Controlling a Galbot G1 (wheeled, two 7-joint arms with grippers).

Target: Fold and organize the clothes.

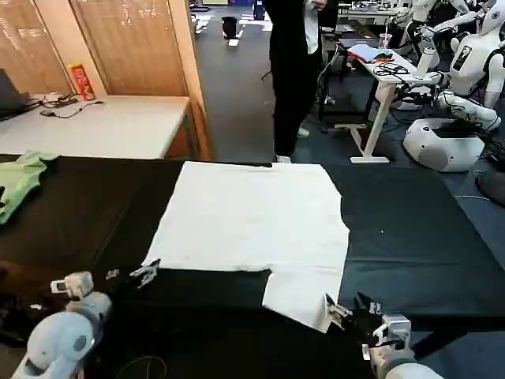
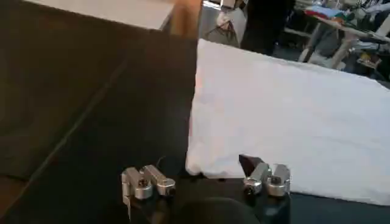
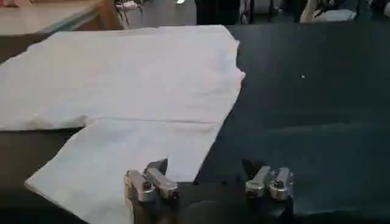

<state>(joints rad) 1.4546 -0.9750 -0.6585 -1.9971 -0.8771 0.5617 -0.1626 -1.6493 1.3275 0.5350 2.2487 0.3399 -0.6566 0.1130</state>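
While the shirt lies flat, both arms hang at the near edge of the black cloth:

T-shirt: the white T-shirt (image 1: 251, 229) is spread out near the middle of the table (image 1: 410, 237), plain side up, no print showing; its body forms a broad rectangle, and one short sleeve juts toward the robot at the near right corner.

Left gripper: the left gripper (image 1: 144, 273) hovers just beside the T-shirt's near left corner; in the left wrist view (image 2: 206, 181) its fingers (image 2: 149, 181) are spread wide, nothing between them, with the cloth's corner lying just ahead of the gap.

Right gripper: the right gripper (image 1: 353, 309) sits at the outer tip of the near sleeve; in the right wrist view (image 3: 209, 181) its fingers (image 3: 151, 182) stand wide apart and hold nothing, one over the sleeve's edge, the other over bare black cloth.

Table cover: black fabric, smooth on the right, with a faint crease line running along the left part.

Other garment: a light green garment (image 1: 20, 180) lies bunched at the far left edge of the table, well apart from the T-shirt.

Beyond the table: a pale side table (image 1: 102, 126) stands behind on the left.
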